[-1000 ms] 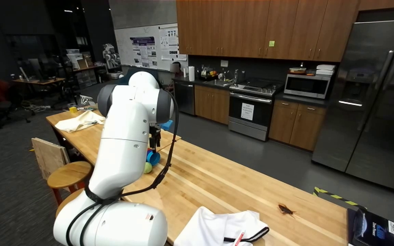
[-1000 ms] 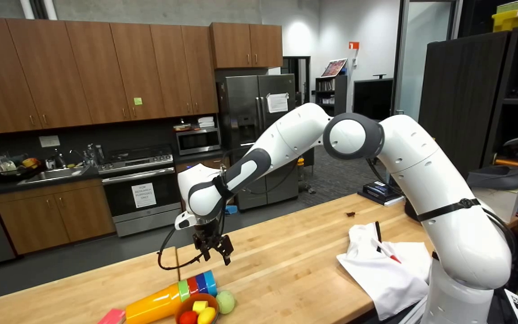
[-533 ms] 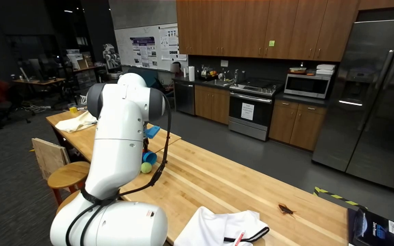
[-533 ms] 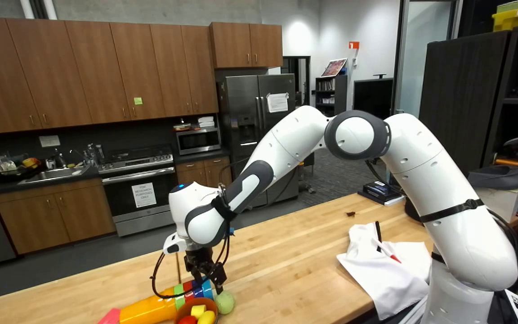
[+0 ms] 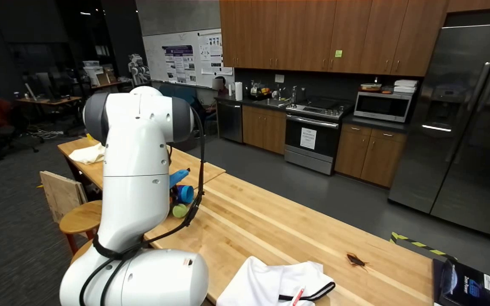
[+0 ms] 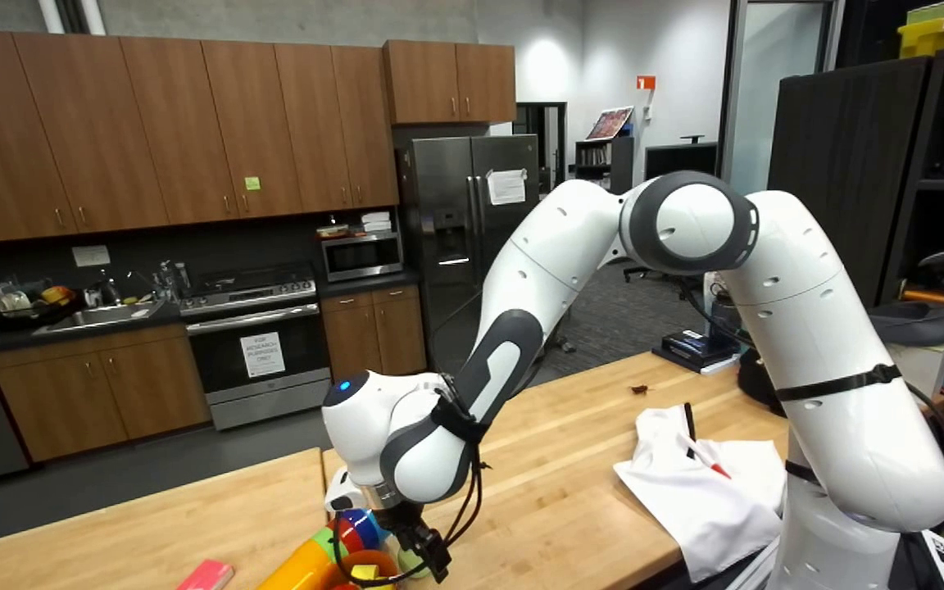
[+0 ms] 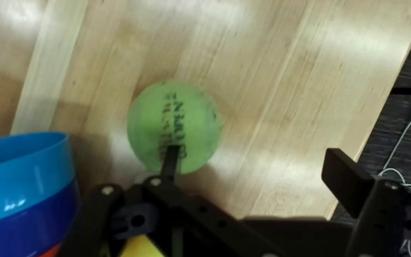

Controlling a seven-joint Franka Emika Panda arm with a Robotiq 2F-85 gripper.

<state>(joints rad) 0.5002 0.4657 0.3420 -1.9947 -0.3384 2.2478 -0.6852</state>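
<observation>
My gripper (image 7: 256, 164) stands open in the wrist view, its fingers wide apart with bare tabletop between them. The left finger overlaps the lower part of a green tennis ball (image 7: 180, 121) in that view; I cannot tell whether they touch. Beside the ball lie nested coloured cups, a light blue cup (image 7: 23, 175) at the near end and an orange cup (image 6: 300, 565) at the far end. An orange bowl (image 6: 384, 562) holding a yellow block (image 6: 364, 571) sits close by, partly behind the gripper and cable. The arm hides the gripper in an exterior view.
The wooden table's edge (image 7: 384, 100) runs beneath the right finger. A pink block (image 6: 207, 575) lies past the cups. Towards the arm's base are a white cloth (image 5: 266, 280), a red-and-white pen (image 5: 297, 296), a brown insect figure (image 5: 356, 260) and a black box (image 5: 468, 284).
My gripper has come down from above the cups and swung over beside the ball, staying open. The row of cups has turned, and a gap now separates it from the pink block.
</observation>
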